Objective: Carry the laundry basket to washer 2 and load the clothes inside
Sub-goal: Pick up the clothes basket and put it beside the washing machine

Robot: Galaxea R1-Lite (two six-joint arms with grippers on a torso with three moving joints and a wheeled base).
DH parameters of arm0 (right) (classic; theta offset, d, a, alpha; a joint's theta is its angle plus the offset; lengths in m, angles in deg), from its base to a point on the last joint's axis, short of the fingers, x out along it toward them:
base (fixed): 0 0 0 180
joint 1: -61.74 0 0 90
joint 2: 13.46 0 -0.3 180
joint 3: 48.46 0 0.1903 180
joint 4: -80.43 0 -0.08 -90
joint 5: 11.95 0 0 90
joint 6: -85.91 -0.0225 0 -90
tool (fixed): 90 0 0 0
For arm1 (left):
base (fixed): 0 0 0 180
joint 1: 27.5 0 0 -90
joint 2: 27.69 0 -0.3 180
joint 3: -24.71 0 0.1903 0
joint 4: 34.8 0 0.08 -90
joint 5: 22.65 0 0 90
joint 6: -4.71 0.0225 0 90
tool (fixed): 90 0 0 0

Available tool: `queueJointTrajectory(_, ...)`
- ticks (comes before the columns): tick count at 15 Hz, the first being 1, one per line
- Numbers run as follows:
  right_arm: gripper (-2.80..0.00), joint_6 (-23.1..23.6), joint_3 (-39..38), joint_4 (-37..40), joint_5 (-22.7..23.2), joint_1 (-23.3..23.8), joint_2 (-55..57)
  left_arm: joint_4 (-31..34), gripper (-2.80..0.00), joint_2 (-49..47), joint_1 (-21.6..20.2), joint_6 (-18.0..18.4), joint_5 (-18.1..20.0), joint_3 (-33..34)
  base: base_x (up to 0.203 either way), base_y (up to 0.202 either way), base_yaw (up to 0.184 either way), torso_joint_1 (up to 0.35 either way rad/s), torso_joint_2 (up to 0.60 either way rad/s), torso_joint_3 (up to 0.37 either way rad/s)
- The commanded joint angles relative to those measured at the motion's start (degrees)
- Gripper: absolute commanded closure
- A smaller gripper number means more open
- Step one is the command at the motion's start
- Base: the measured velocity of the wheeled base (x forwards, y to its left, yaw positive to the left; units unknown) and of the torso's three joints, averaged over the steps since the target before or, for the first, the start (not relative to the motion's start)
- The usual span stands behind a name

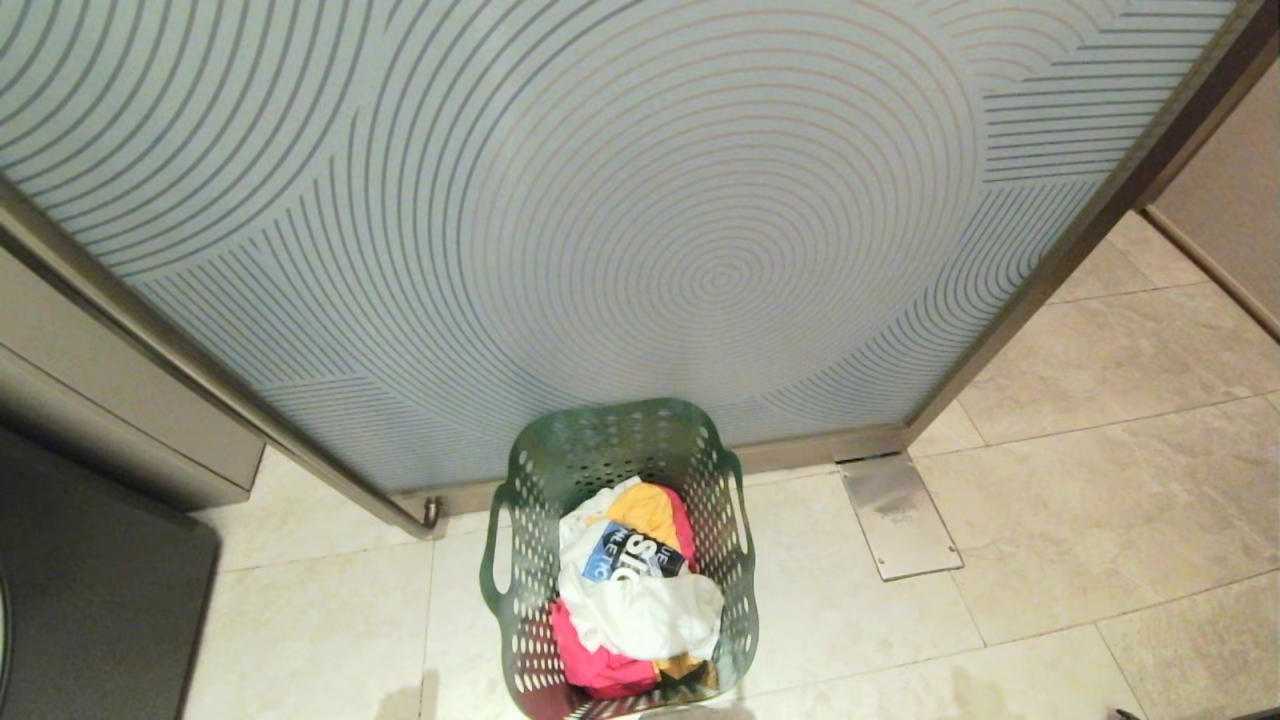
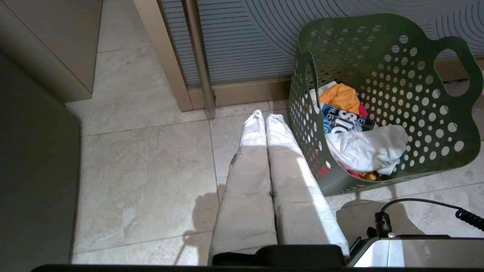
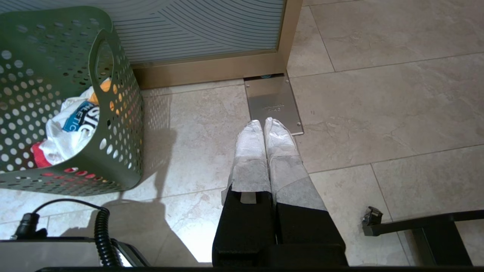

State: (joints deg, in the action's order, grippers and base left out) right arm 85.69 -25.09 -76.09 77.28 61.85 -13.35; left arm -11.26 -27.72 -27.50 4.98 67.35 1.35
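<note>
On the far left of the head view, at about 8 o'clock, a dark grey cabinet side [image 1: 95, 600] fills the corner; the curved rim of a round door shows on it, but no number or label, so whether it is a washer cannot be told. The left gripper [image 2: 264, 118] hangs just beside the basket's near wall, its two cloth-wrapped fingers pressed together and holding nothing.

The laundry basket [image 1: 520, 560] stands on the tiled floor [image 1: 320, 640] at 6 o'clock, right against the foot of the frosted glass door [image 1: 640, 220] with its ring pattern. The clothes [image 1: 630, 590] lie inside: a white garment on top, yellow-orange toward the door, pink-red at the near end. The print on the white one reads only in fragments, something like "HLETIC" in white on blue with large letters beside it; no whole word or brand is legible.

The right gripper [image 3: 264, 122] is likewise closed and empty, its tips over a steel floor plate [image 3: 273, 104] at about 3 o'clock from the basket. The plate bears small engraved writing, too fine to read.

The risks, as I judge them: both sets of fingers must open before reaching the cut-out handles, or they will shove the light basket into the glass. An uneven two-handed lift could tip it and spill the loose pile. With no numbered washer in sight, turning toward the wrong machine is possible.
</note>
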Motion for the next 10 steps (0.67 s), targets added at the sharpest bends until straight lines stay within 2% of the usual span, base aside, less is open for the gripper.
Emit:
queueJointTrajectory(1,0.00,-0.25,0.00,-0.02,-0.02,0.01,-0.02,-0.13,0.00,0.11,0.00,0.12,0.00,0.00,0.000,0.000,0.000,0.000,0.00,0.000)
queueJointTrajectory(7,0.00,0.22,0.00,-0.02,0.06,-0.02,-0.02,-0.18,0.00,0.11,0.00,-0.09,0.00,0.00,0.000,0.000,0.000,0.000,0.00,0.000)
queueJointTrajectory(10,0.00,0.35,2.21,1.25,-1.35,0.07,0.09,0.13,0.00,0.09,-0.03,0.73,-0.42,-1.08,0.000,0.000,0.000,0.000,0.00,0.000)
